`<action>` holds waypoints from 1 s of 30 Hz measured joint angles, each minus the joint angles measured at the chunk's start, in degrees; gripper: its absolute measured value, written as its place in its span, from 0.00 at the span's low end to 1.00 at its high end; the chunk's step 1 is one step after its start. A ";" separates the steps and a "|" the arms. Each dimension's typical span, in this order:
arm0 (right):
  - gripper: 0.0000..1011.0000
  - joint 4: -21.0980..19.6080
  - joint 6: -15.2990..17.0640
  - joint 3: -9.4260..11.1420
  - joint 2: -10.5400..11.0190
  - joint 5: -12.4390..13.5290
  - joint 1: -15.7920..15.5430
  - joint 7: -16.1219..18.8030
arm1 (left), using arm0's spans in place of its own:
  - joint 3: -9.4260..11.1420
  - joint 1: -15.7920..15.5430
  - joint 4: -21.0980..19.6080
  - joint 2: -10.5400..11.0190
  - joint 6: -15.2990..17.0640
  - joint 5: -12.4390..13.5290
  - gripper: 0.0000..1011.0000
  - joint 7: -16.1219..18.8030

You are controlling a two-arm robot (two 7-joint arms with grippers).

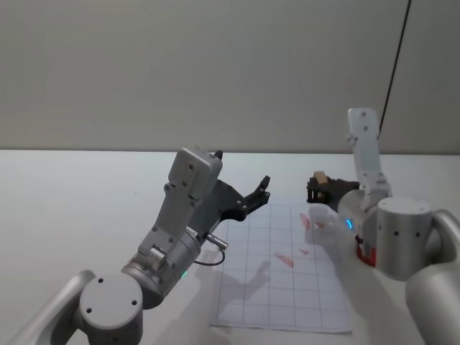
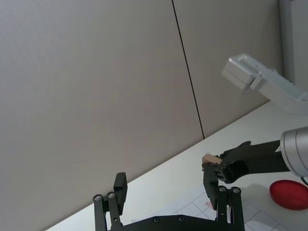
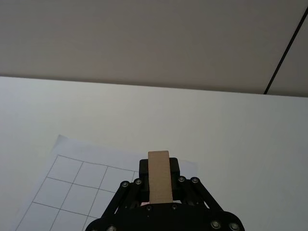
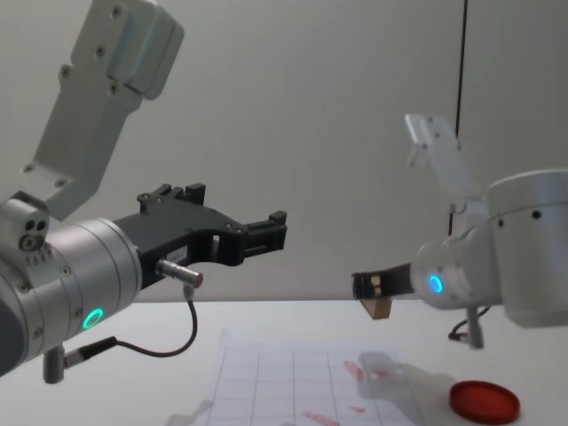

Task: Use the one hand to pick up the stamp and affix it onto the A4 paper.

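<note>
My right gripper (image 1: 317, 185), on the arm with the blue ring, is shut on the stamp (image 3: 159, 176), a tan wooden block. It holds the stamp (image 4: 380, 306) in the air above the far right part of the A4 paper (image 1: 280, 277), a white gridded sheet with several red marks. The left wrist view shows the right gripper (image 2: 214, 168) with the stamp (image 2: 210, 159) at its tip. My left gripper (image 1: 259, 192), on the green-ring arm, hovers open and empty above the paper's left side; its fingers (image 2: 121, 186) stand apart.
A flat red ink pad (image 4: 484, 400) lies on the white table (image 1: 72, 208) right of the paper, also seen in the left wrist view as a red disc (image 2: 289, 193). A grey wall (image 1: 215, 65) rises behind the table.
</note>
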 joint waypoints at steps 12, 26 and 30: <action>0.22 -9.65 2.51 1.64 2.77 0.21 -4.85 2.27 | 0.00 0.00 0.00 0.00 0.00 0.00 0.99 0.00; 0.22 -17.46 6.11 2.65 5.82 -1.49 -10.58 4.69 | 0.00 0.00 0.00 0.00 0.00 0.00 0.99 0.00; 0.22 -19.37 6.85 2.90 6.61 -2.08 -12.03 5.37 | 0.00 0.00 0.00 0.00 0.00 0.00 0.99 0.00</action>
